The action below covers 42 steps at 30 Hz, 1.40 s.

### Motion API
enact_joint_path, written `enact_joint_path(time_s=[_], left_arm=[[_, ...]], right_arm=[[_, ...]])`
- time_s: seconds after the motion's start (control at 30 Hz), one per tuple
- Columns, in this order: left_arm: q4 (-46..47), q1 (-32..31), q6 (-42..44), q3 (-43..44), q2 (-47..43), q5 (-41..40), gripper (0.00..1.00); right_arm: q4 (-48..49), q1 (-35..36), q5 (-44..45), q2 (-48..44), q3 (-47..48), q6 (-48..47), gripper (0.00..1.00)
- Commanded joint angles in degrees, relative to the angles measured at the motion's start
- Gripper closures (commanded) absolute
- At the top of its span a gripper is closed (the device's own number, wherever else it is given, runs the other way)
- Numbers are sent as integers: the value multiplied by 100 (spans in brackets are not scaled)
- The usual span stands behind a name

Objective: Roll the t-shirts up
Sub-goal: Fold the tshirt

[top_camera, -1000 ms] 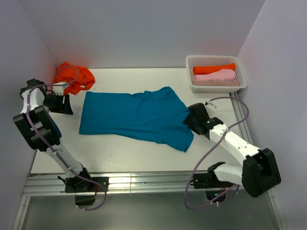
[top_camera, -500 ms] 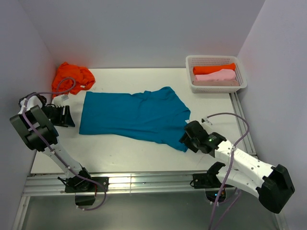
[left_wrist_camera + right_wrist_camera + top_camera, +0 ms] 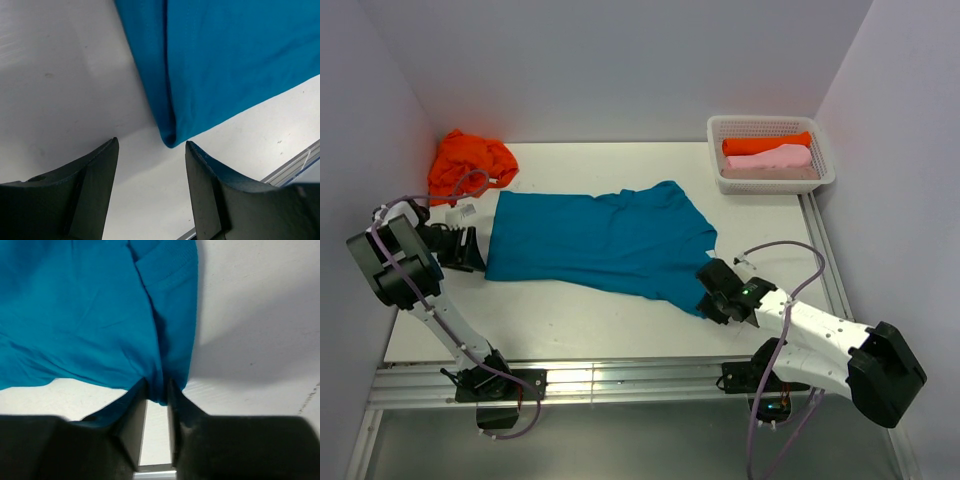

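Toward the bench's (image 3: 570, 320) near right corner, your right gripper (image 3: 157, 390) had its jaws narrowed on the near right corner of the teal t-shirt (image 3: 600, 240), with cloth nipped between the tips. Your left gripper (image 3: 150, 147) stood open by the left edge, fingers just short of the shirt's near left corner, not touching it. That shirt lay flat across the bench's middle. A crumpled orange t-shirt (image 3: 470, 160) sat at the far left corner. A white basket (image 3: 722, 180) at the far right corner held a rolled orange t-shirt (image 3: 765, 144) and a rolled pink t-shirt (image 3: 775, 158).
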Motion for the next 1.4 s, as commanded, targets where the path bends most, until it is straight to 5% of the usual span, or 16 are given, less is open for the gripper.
enact_joint_path(time_s=[0.0, 0.23, 0.33, 0.5, 1.3, 1.37], left_arm=[[39, -114, 138, -52, 87, 231, 39], [101, -360, 14, -61, 166, 301, 50], [-22, -369, 58, 45, 254, 380, 76], [-101, -377, 190, 1, 167, 319, 100], [-277, 150, 1095, -1088, -712, -797, 99], [-207, 141, 1122, -1220, -835, -894, 90]], right_arm=[[135, 40, 155, 17, 4, 59, 72], [-559, -100, 454, -141, 355, -47, 83], [-858, -240, 506, -238, 470, -222, 84], [-1166, -487, 542, -379, 514, -407, 85], [-1052, -1191, 366, 60, 374, -1225, 87], [-990, -1182, 331, 122, 373, -1268, 84]])
